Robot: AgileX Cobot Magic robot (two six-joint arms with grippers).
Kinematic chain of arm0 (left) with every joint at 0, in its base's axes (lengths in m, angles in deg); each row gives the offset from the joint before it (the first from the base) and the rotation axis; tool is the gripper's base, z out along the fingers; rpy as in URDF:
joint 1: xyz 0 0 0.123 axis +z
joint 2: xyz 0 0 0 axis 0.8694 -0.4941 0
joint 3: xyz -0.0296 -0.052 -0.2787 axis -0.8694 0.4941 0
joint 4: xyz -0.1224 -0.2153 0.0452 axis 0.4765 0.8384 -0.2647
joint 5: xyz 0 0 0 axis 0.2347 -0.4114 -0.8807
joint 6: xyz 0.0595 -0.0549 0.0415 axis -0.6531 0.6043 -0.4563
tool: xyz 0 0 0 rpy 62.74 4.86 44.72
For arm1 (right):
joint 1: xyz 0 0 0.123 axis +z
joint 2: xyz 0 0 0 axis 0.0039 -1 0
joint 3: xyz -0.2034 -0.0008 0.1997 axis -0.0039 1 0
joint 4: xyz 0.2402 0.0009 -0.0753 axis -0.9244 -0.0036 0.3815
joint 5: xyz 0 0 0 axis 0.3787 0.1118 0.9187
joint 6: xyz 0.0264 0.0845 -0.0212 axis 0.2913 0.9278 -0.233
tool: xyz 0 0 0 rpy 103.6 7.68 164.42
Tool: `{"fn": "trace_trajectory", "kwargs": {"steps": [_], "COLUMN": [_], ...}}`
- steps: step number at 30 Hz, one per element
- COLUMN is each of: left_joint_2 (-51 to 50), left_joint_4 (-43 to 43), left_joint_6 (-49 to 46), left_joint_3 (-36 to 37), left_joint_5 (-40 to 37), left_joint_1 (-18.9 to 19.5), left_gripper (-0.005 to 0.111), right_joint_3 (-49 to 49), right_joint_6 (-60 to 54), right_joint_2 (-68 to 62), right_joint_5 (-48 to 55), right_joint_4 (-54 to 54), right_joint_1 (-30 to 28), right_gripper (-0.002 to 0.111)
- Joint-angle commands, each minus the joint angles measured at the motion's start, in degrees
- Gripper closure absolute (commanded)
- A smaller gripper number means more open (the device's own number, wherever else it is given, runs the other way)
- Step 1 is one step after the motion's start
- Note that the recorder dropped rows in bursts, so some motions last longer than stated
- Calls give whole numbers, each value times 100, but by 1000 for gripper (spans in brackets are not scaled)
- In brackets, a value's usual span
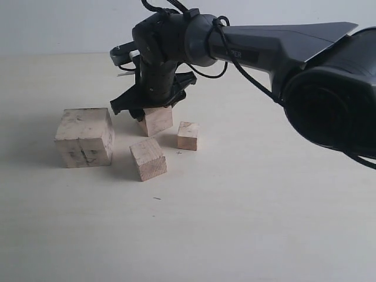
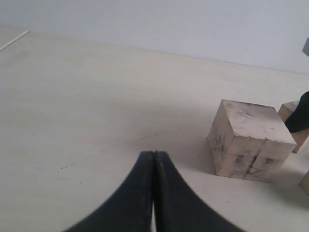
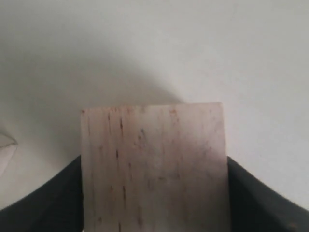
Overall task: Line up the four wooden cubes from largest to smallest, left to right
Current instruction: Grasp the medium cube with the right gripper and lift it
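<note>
With right pincer (image 3: 153, 193) pinching the rear cube (image 1: 157, 122), set between and slightly behind largest cube (image 1: 85, 137) and smallest cube (image 1: 188, 136), and left pincer (image 2: 153, 193) pressed together empty, guard against an off-centre grip letting it twist into neighbouring cubes.

Black arm (image 1: 276, 47), looped black cables (image 1: 249, 76)

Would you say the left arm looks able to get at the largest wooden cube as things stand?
Probably yes. In the left wrist view only bare table lies between the shut left gripper and the largest cube, whose near faces are unobstructed. The gripper would need to open first.
</note>
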Motion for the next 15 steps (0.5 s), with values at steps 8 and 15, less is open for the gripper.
{"fn": "trace_trajectory", "kwargs": {"steps": [8, 15], "left_joint_2": [23, 23], "left_joint_4": [-9, -9], "left_joint_6": [4, 4], "left_joint_3": [15, 15], "left_joint_5": [41, 41], "left_joint_1": [-39, -39], "left_gripper": [107, 107], "right_joint_3": [-3, -3], "right_joint_6": [-760, -895], "right_joint_2": [611, 525], "right_joint_5": [159, 387], "right_joint_4": [-24, -819], "right_joint_1": [-23, -23], "right_gripper": [108, 108]}}
